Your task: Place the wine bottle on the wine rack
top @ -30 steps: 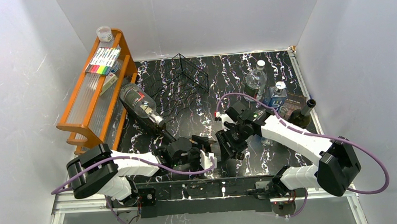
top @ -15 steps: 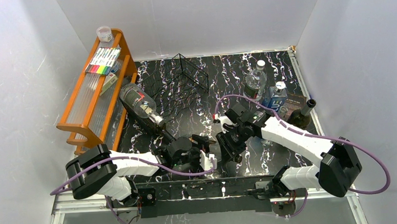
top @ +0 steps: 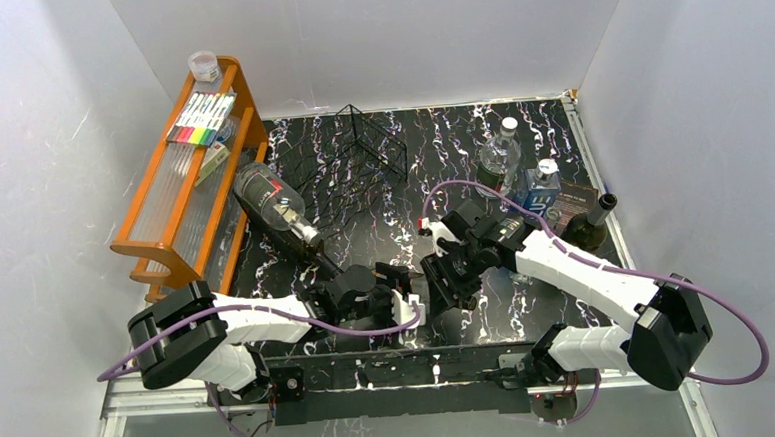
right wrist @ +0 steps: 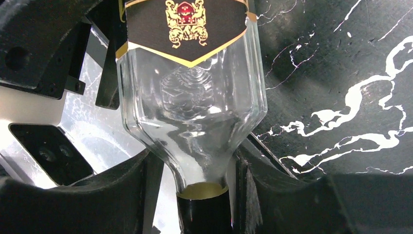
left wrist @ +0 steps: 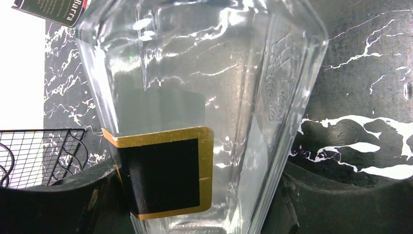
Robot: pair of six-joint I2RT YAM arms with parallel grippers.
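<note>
A clear glass wine bottle (left wrist: 195,87) with black and gold labels is held by my left gripper low over the table's near middle. My left gripper (left wrist: 199,214) is shut on its body. My right gripper (right wrist: 204,195) is closing around its neck, at the black cap; the bottle (right wrist: 190,97) points away from that camera. In the top view the left gripper (top: 400,300) and right gripper (top: 447,280) sit close together and mostly hide the bottle. The black wire wine rack (top: 365,150) stands at the back centre and also shows in the left wrist view (left wrist: 41,156).
An orange wooden shelf (top: 186,179) stands at the left, with a large clear bottle (top: 275,206) leaning beside it. At the right stand a clear bottle (top: 498,158), a blue-labelled bottle (top: 540,185) and a dark bottle (top: 589,223).
The right gripper has shifted only slightly, the right arm's elbow a little right. The bottle stays held by the left gripper.
</note>
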